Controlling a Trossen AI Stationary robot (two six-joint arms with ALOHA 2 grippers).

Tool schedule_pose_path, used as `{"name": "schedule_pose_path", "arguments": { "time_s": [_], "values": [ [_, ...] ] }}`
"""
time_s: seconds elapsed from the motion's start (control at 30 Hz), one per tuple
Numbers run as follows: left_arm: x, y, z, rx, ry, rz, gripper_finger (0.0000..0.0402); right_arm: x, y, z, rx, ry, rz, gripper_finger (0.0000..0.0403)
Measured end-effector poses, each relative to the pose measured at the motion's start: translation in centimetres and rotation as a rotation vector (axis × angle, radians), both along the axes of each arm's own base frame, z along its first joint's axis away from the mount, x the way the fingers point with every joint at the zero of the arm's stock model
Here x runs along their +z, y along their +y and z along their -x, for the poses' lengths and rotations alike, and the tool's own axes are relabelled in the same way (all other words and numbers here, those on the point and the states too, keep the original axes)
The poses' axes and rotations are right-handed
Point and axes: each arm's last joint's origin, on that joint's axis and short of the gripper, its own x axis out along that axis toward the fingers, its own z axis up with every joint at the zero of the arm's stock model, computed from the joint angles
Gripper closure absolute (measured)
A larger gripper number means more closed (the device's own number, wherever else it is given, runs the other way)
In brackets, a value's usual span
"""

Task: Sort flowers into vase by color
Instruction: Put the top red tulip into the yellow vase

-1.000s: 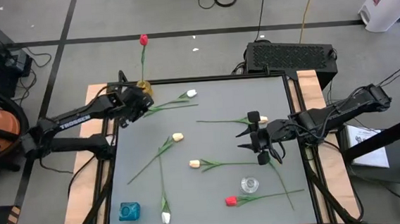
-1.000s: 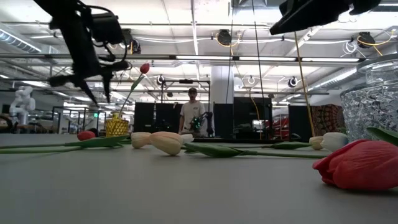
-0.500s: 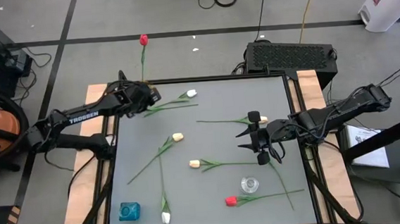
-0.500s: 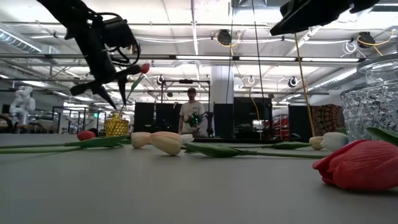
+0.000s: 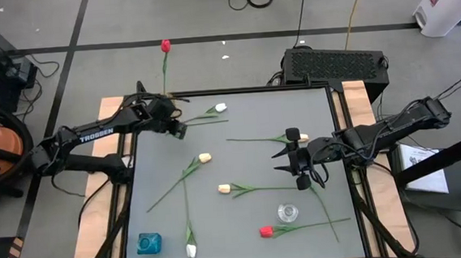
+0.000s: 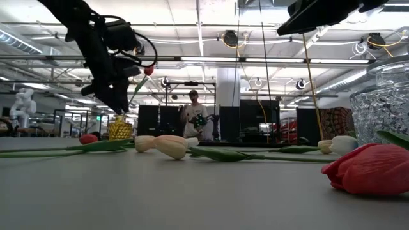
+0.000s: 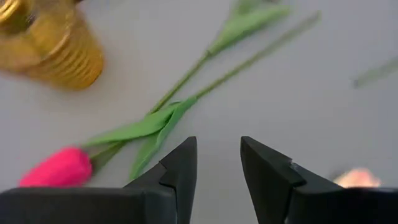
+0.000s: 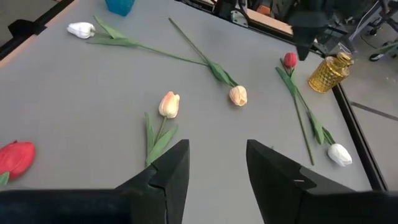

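The table [image 5: 241, 157] has a smooth, matt grey top, edged along its sides with bare pale wood. The tulips [image 8: 168, 104] look like soft artificial petals — matt, faintly waxy — on thin plastic-looking stems. The amber vase [image 8: 326, 73] is ribbed, glossy glass; the clear vase [image 6: 383, 102] is cut glass, faceted and sparkling; the small blue vase [image 5: 148, 244] is shiny too. The left tool [image 7: 217, 163] has dull black plastic fingers.

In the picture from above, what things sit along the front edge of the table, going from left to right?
Blue vase → white tulip → red tulip → clear glass vase, just behind the red tulip's stem.
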Motion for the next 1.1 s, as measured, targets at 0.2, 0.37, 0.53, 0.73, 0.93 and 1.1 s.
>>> {"name": "schedule_pose_path", "arguments": {
  "time_s": [0.2, 0.37, 0.53, 0.73, 0.93, 1.1],
  "values": [
    [-0.6, -0.5, 1.0, -0.203, 0.221, -0.062, 0.0272, 0.1, 0.0, -0.1, 0.0, -0.013, -0.003, 0.0252],
    [-0.6, -0.4, 1.4, -0.23, 0.334, -0.127, 0.0272, 0.1, 0.0, -0.1, -0.001, -0.012, -0.004, 0.0252],
    [-0.4, 0.0, 1.6, -0.258, 0.351, -0.144, 0.0272, 0.1, 0.0, -0.1, 0.0, -0.013, -0.004, 0.0252],
    [-0.5, 0.6, 2.0, -0.249, 0.367, -0.144, 0.0272, 0.1, 0.0, -0.1, -0.001, -0.012, -0.004, 0.0252],
    [-1.5, 1.7, 2.2, -0.203, 0.407, -0.095, 0.0272, 0.1, 0.0, -0.1, -0.001, -0.012, -0.004, 0.0252],
    [-3.1, 2.3, 1.8, -0.207, 0.46, -0.028, 0.0272, 0.1, 0.0, -0.1, -0.002, -0.012, -0.005, 0.0252]
  ]
}}
